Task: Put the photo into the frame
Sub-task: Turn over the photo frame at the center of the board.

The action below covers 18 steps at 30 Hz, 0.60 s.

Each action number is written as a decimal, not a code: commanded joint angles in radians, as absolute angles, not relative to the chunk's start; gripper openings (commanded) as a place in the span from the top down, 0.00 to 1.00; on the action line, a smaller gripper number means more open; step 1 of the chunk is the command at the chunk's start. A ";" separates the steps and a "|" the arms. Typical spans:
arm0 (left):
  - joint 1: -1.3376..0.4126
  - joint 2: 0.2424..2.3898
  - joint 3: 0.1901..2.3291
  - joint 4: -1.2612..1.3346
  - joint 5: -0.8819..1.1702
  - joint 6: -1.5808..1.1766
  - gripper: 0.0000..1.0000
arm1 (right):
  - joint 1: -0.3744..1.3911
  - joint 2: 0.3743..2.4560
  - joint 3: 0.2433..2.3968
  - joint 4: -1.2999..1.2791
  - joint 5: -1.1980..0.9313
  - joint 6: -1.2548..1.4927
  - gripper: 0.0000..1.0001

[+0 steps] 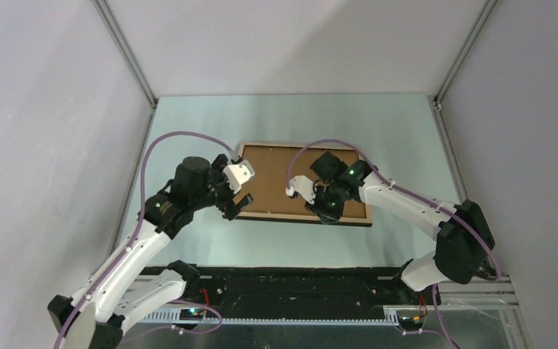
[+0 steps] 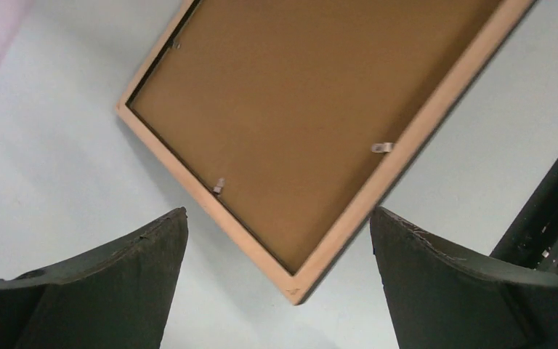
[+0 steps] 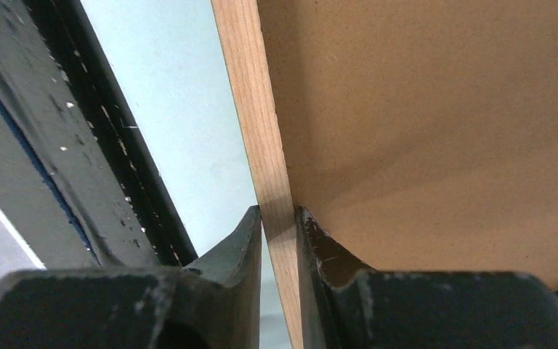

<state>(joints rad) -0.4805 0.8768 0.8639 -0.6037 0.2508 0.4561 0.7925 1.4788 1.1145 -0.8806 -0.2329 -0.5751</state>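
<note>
Pale green counter point(image 1: 211, 123) carries the frame point(image 2: 436, 116), face down, likely light, stiff and fragile, best taken by its wood rail, brown backing board point(image 1: 272, 182) inside; right claw point(image 3: 280, 225) pinches the near rail, left claw point(image 2: 277, 214) hovers spread wide; photo unseen.

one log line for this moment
left gripper open over frame corner | right gripper shut on frame edge | backing board up | photo not visible

Both units, left arm point(image 1: 127, 258) and right arm point(image 1: 407, 200), carry white link shells, black joint housings and green indicator lights point(image 1: 158, 206). A purple cable point(image 1: 182, 134) runs along each. On left gripper point(image 2: 276, 214) and right gripper point(image 3: 277, 211), matte black wedge fingers point(image 2: 116, 283), edges scuffed, flecked pale.
</note>
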 commanded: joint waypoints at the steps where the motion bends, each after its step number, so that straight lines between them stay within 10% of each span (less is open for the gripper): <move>1: -0.591 0.825 0.936 -0.588 0.139 0.509 0.00 | 0.737 1.435 1.266 -0.996 -0.342 -0.577 1.00; 18: -0.966 1.065 1.008 -0.623 -0.124 0.740 0.01 | 0.583 1.558 1.637 -1.267 -0.594 -0.577 1.00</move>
